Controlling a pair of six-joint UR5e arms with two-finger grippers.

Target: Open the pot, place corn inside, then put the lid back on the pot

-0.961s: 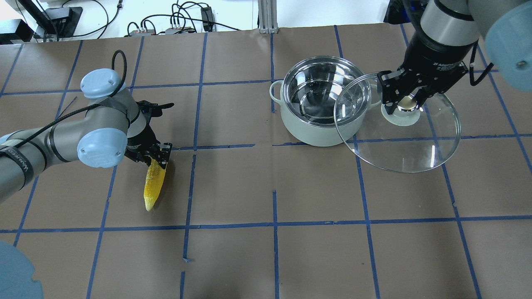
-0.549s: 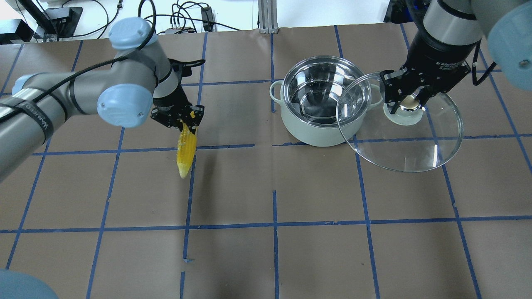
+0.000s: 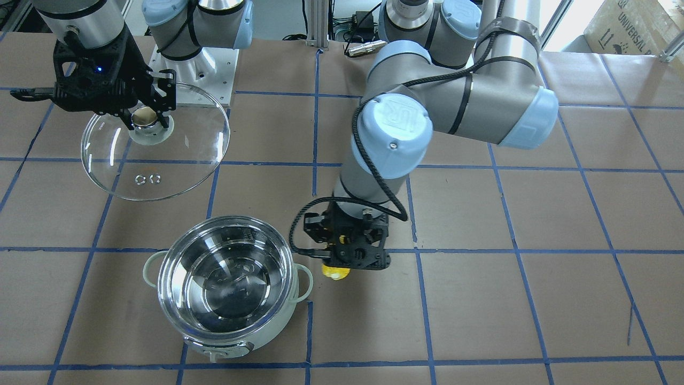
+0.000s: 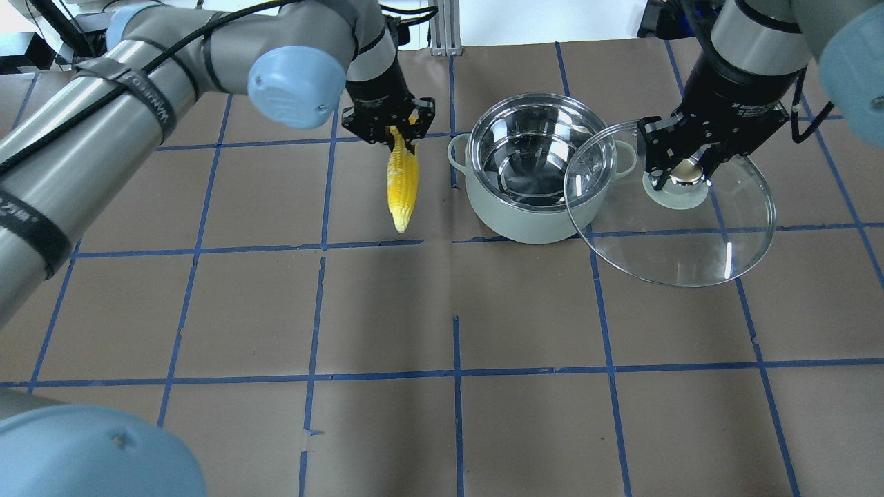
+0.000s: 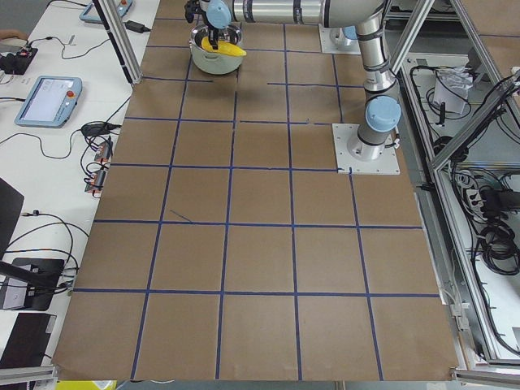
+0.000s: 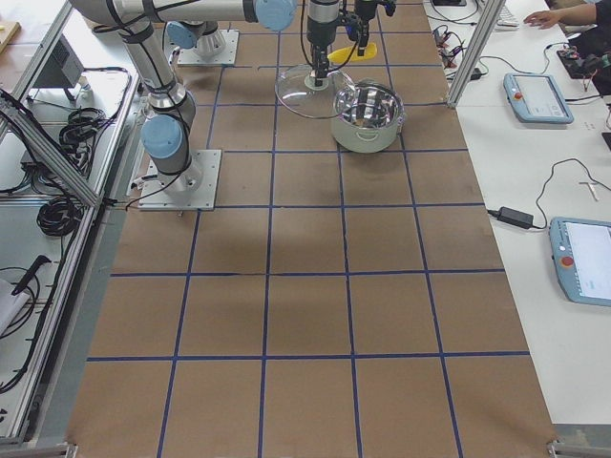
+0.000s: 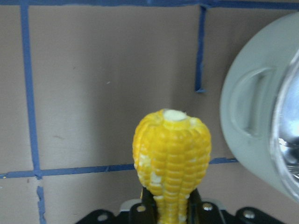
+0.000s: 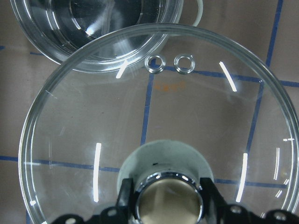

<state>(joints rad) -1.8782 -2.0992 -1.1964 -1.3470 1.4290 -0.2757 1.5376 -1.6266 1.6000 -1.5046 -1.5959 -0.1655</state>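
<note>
The right gripper point(image 4: 680, 172) is holding the lid point(image 4: 690, 241) off the pot point(image 4: 525, 224); the left gripper point(image 4: 395, 134) is clamping the corn point(image 4: 402, 186) beside it (insertion, relidding not yet done).

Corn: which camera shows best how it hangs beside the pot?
Overhead exterior: the whole corn shows, hanging from the left gripper beside the pot. Front-facing shows only a yellow tip; left wrist sees it end-on; side views show its long yellow shape, but small.
</note>
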